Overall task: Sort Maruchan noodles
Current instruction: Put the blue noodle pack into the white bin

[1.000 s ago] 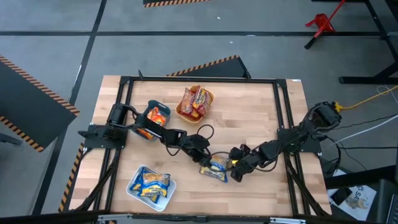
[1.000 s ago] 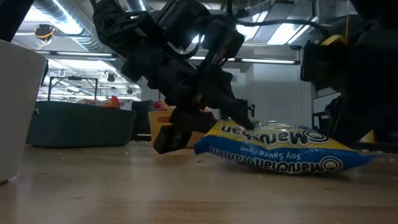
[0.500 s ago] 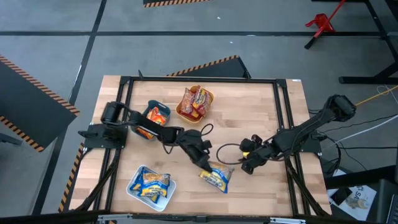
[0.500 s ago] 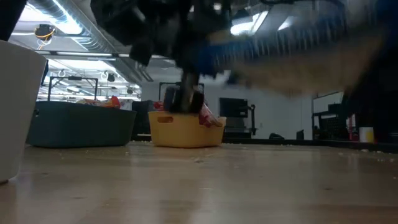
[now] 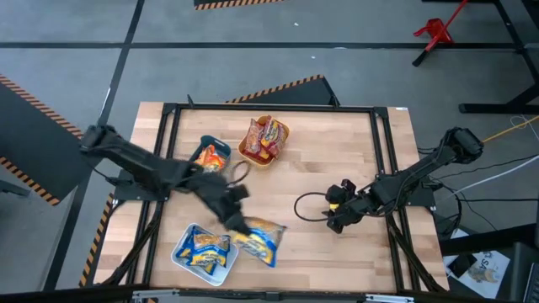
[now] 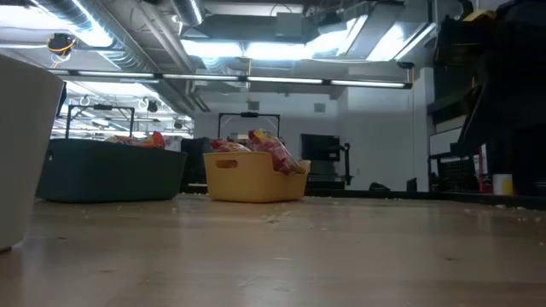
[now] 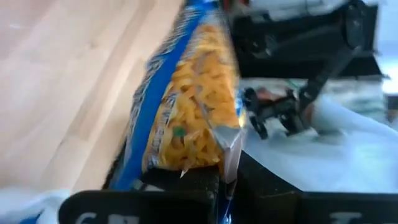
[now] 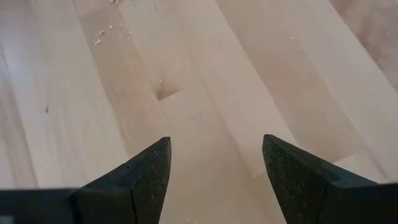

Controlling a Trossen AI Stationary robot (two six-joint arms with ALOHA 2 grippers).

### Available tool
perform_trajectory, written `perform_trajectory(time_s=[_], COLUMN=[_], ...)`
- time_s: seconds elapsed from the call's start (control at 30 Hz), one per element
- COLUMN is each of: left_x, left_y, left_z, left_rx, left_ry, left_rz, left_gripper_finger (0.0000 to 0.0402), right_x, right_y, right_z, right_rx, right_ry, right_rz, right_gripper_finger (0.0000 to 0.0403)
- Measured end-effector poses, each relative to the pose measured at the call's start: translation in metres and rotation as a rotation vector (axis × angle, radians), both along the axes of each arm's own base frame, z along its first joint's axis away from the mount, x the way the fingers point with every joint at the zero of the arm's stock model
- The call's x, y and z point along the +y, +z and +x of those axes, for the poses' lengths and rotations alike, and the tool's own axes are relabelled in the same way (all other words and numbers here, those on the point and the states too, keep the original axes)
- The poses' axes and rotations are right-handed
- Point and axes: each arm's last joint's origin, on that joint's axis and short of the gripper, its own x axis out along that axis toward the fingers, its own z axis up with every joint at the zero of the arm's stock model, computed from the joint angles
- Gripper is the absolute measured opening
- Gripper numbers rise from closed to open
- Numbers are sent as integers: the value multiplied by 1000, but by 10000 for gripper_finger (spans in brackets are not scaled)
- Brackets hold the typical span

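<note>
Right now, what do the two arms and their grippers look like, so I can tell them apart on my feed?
Both arms are dark, near-black jointed links. The right gripper has two wedge-shaped black fingers with matte, flat inner faces; a black cable loops beside it and a yellow patch shows near its wrist in the high view. The left gripper looks equally black, blurred, with a dark cable loop behind it.

The surface (image 5: 337,151) is pale wood in long planks, smooth and matt, with a small dent and scattered crumbs showing between the right gripper's (image 8: 214,168) matt black fingers (image 8: 146,171). The blue-and-yellow noodle packet (image 7: 186,106) in the left gripper (image 5: 234,221) is glossy, crinkly plastic film. The orange tray (image 6: 247,177) and teal tray (image 6: 111,170) look like smooth, dull plastic.
</note>
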Motion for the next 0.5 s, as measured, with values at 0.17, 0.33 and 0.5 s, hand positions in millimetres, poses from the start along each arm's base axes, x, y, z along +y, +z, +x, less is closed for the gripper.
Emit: perform_trajectory(time_s=[0.17,0.33,0.5], left_x=[-26,-53,-71], left_y=[16,15,3], left_z=[-56,-93,-115], left_rx=[130,201,303], left_ry=[142,136,67], left_rz=[67,127,207], left_gripper_finger=[3,3,3], right_x=[0,0,0], right_y=[0,0,0], right_z=[0,0,0], right_rx=[-6,-8,-7], right_ry=[14,15,24], right_rz=[-19,-27,-32], right_gripper_finger=[241,241,241])
